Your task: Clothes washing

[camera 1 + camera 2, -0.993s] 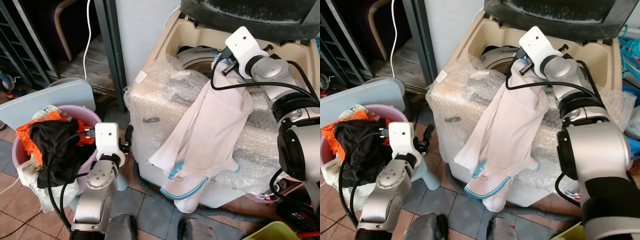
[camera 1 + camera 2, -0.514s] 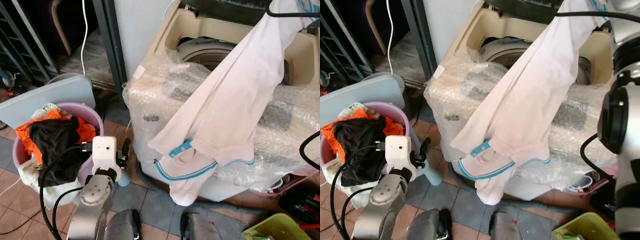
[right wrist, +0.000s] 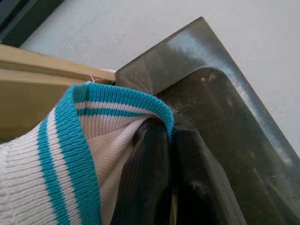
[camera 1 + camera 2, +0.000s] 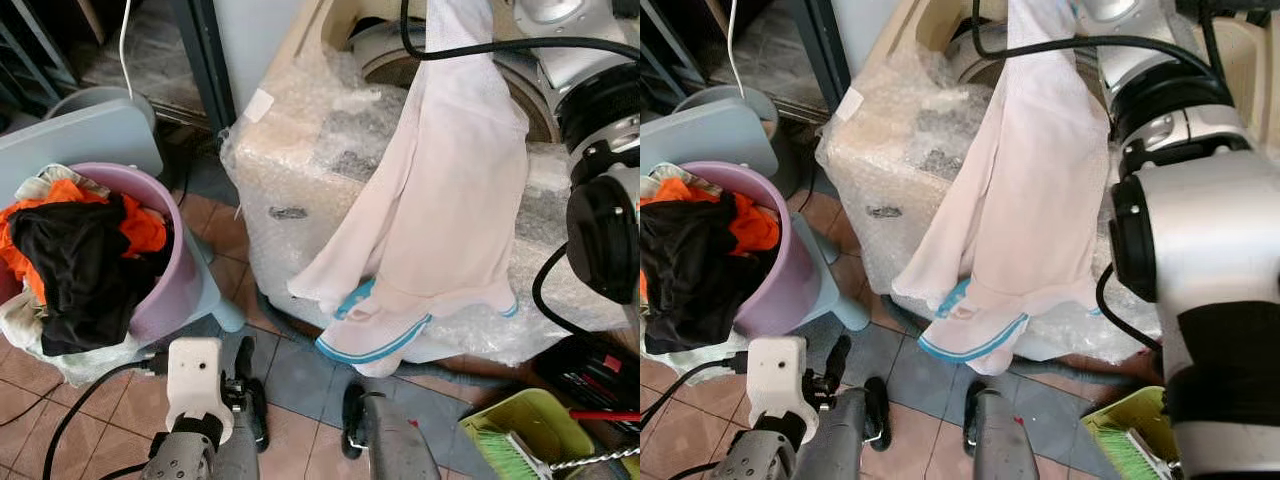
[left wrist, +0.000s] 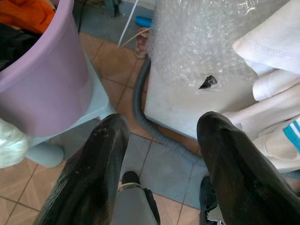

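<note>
One shirt (image 4: 450,200) hangs lengthwise from my right gripper (image 3: 161,140), pinched on a striped edge, with the washer tub (image 4: 400,60) upper right just behind; my left gripper (image 5: 159,154) is spread and empty.

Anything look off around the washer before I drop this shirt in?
Yes: the washing machine is wrapped in bubble wrap, torn at one dark spot on its front. The white shirt, pinched by a striped edge in the right gripper, drapes down outside the drum.
</note>
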### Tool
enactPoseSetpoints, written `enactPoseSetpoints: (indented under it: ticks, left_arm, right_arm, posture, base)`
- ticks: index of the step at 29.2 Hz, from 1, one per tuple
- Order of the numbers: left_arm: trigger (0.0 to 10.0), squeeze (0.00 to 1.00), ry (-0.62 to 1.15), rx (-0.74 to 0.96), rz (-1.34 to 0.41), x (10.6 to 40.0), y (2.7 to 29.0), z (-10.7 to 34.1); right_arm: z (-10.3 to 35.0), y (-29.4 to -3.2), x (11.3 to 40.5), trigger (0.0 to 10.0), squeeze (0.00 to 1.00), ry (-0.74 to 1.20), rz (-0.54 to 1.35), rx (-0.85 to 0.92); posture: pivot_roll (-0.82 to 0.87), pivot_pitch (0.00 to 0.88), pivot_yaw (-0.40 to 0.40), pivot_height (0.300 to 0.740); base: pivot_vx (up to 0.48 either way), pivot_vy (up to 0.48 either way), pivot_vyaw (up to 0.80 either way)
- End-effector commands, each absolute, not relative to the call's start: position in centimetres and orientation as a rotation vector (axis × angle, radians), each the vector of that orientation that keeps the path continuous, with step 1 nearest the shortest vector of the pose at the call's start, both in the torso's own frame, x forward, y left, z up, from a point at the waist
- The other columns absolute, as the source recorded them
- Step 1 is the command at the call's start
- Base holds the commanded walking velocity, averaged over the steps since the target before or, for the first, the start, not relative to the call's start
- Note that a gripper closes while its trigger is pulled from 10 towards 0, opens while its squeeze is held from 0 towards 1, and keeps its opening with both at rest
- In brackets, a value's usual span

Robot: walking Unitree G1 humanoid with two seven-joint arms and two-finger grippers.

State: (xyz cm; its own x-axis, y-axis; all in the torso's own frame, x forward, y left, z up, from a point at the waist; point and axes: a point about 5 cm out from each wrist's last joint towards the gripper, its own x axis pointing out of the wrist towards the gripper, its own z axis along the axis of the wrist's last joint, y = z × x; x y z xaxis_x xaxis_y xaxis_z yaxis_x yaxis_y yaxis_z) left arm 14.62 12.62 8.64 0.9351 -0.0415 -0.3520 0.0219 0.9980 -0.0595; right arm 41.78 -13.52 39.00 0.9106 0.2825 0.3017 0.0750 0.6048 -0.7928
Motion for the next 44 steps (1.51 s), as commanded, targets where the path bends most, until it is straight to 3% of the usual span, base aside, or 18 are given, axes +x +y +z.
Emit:
enactPoseSetpoints:
  ticks: [1, 5, 19, 20, 25, 29, 35, 36, 40, 44]
  left_arm:
    - [10.0, 0.0, 0.37, -0.06, -0.033, 14.1, 12.1, 9.1]
    - [10.0, 0.0, 0.38, -0.071, -0.033, 13.7, 11.6, 9.3]
    - [10.0, 0.0, 0.411, -0.066, -0.056, 14.0, 11.2, 8.8]
    - [10.0, 0.0, 0.409, -0.065, -0.058, 14.1, 11.2, 8.8]
    - [10.0, 0.0, 0.4, -0.064, -0.076, 14.8, 10.8, 8.8]
    - [10.0, 0.0, 0.393, -0.058, -0.088, 15.2, 10.7, 8.8]
    - [10.0, 0.0, 0.386, -0.053, -0.093, 16.1, 10.8, 8.5]
    - [10.0, 0.0, 0.384, -0.05, -0.096, 16.3, 10.8, 8.4]
    - [10.0, 0.0, 0.367, -0.049, -0.095, 17.0, 10.8, 8.4]
    - [10.0, 0.0, 0.354, -0.048, -0.1, 17.7, 10.7, 8.4]
  right_arm:
    - [37.8, -13.4, 42.1, 10.0, 0.0, -0.364, 0.136, -0.964]
    - [34.1, -13.1, 42.7, 10.0, 0.0, -0.222, 0.224, -1.042]
    - [28.7, -14.6, 42.7, 10.0, 0.0, -0.002, 0.375, -1.107]
    - [28.4, -14.6, 42.6, 10.0, 1.0, 0.015, 0.39, -1.077]
    - [30.4, -14.3, 42.5, 10.0, 1.0, -0.117, 0.372, -1.059]
    - [30.7, -15.5, 42.6, 10.0, 1.0, -0.087, 0.331, -1.018]
    - [31.1, -18.5, 42.6, 10.0, 1.0, -0.021, 0.225, -0.68]
    - [31.1, -18.8, 42.6, 10.0, 1.0, -0.009, 0.205, -0.543]
    - [32.0, -19.1, 42.5, 10.0, 1.0, -0.048, 0.194, -0.415]
    - [33.2, -19.1, 42.4, 10.0, 1.0, -0.114, 0.195, -0.412]
  posture:
    - [0.06, 0.409, -0.081, 0.74]
    - [0.06, 0.428, -0.093, 0.74]
    - [0.02, 0.424, -0.094, 0.74]
    - [0.02, 0.417, -0.093, 0.74]
    - [0.02, 0.396, -0.085, 0.74]
    - [0.02, 0.384, -0.08, 0.74]
    - [0.01, 0.364, -0.076, 0.74]
    - [0.01, 0.357, -0.076, 0.74]
    - [0.01, 0.338, -0.076, 0.74]
    - [0.01, 0.317, -0.076, 0.74]
  base:
    - [0.0, 0.0, 0.0]
    - [0.0, 0.0, 0.0]
    - [0.0, 0.0, 0.0]
    - [0.0, 0.0, 0.0]
    - [0.0, 0.0, 0.0]
    - [0.0, 0.0, 0.0]
    - [0.0, 0.0, 0.0]
    - [0.0, 0.0, 0.0]
    - [0.0, 0.0, 0.0]
    - [0.0, 0.0, 0.0]
